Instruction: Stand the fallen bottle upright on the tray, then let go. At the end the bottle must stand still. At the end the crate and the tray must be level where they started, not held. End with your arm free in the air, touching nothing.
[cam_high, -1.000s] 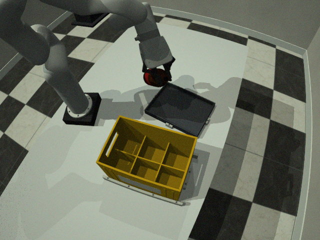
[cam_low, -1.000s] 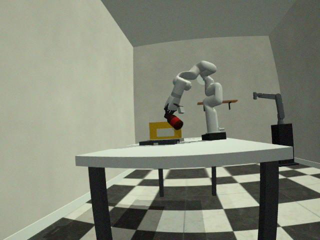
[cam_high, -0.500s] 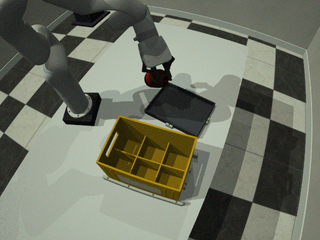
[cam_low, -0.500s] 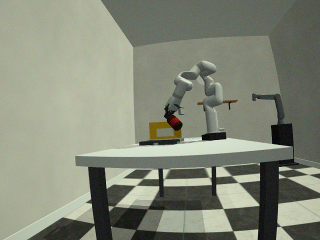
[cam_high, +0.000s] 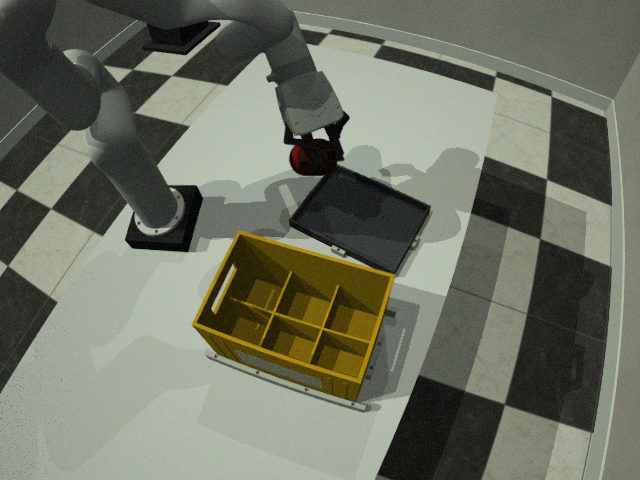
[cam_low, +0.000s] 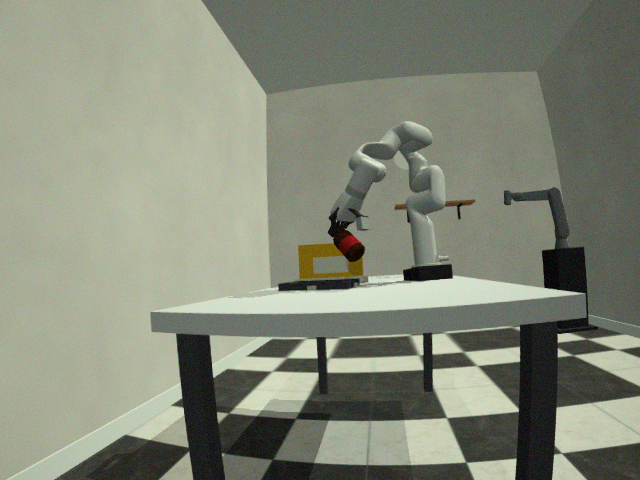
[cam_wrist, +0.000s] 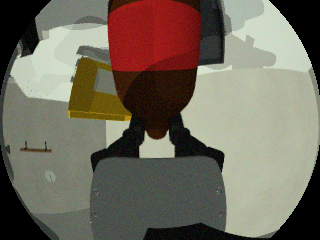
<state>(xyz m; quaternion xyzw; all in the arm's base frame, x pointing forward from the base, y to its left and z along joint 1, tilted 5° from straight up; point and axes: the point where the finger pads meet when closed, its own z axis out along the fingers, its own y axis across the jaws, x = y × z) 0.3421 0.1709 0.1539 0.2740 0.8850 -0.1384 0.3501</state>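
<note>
My gripper (cam_high: 314, 139) is shut on the neck of a brown bottle with a red label (cam_high: 312, 156). It holds the bottle in the air, tilted with its base pointing down and outward, by the far corner of the dark tray (cam_high: 360, 219). In the exterior view the bottle (cam_low: 347, 244) hangs well above the tray (cam_low: 317, 283), with the gripper (cam_low: 334, 226) at its upper end. In the wrist view the bottle (cam_wrist: 154, 60) fills the middle and my fingers clamp its neck.
A yellow crate (cam_high: 295, 320) with several empty compartments stands on the table in front of the tray. It also shows in the exterior view (cam_low: 329, 260) behind the bottle. The arm's base (cam_high: 160, 219) sits left of the tray.
</note>
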